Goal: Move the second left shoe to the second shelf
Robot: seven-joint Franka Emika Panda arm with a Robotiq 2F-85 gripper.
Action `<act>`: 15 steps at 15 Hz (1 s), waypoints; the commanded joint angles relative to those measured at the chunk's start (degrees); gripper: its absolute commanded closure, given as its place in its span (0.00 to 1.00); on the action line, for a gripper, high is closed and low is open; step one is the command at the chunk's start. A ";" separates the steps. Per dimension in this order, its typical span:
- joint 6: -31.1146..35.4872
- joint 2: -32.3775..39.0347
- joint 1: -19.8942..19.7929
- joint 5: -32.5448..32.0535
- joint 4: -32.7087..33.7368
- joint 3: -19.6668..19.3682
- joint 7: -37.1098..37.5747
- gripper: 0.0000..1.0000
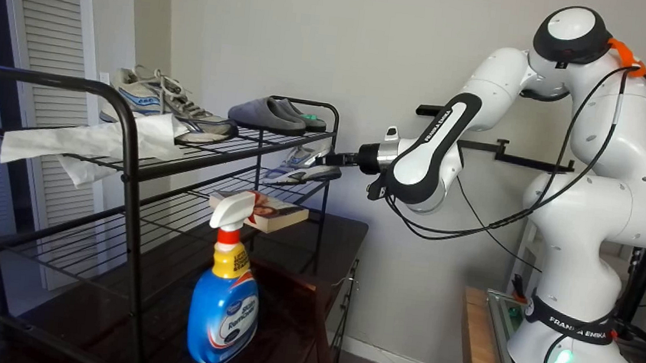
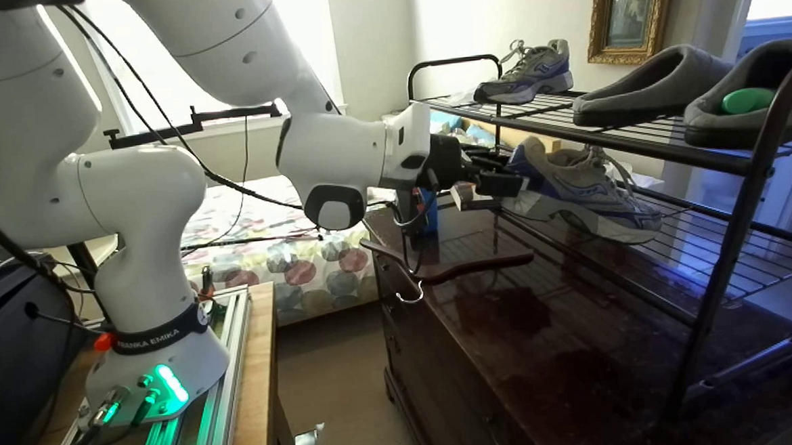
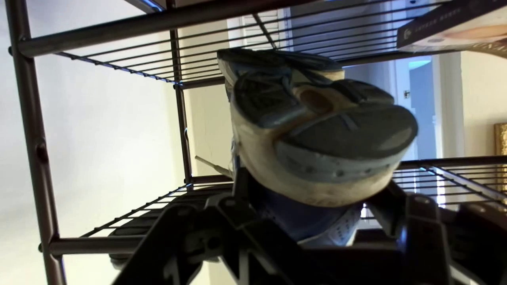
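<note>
The second left shoe, a grey and white sneaker with blue trim, shows in both exterior views (image 1: 300,170) (image 2: 587,189), heel toward the arm and toe tilted down. The wrist view, upside down, shows its sole and heel (image 3: 328,158). My gripper (image 1: 325,159) (image 2: 510,172) (image 3: 317,190) is shut on the heel, a finger on each side. The shoe is inside the rack, under the top tier and over the second shelf (image 1: 179,196) (image 2: 769,228) (image 3: 99,35), near its end. I cannot tell whether the toe touches the wires.
The top tier holds another sneaker (image 1: 164,104) (image 2: 530,73), grey slippers (image 1: 267,115) (image 2: 653,83) and white paper (image 1: 96,139). A book (image 1: 278,216) (image 3: 455,31) lies on the second shelf. A spray bottle (image 1: 225,308) and a wooden hanger (image 2: 473,267) are on the dark dresser (image 2: 471,354).
</note>
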 commanded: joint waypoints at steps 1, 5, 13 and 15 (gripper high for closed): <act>0.16 2.36 5.97 4.66 1.60 -1.85 -0.16 0.52; 0.56 2.61 13.56 10.40 3.56 -4.96 -3.01 0.52; 1.38 -2.49 33.24 24.27 15.53 -17.49 -17.02 0.52; -0.02 -2.98 36.24 27.62 17.96 -19.76 -20.75 0.52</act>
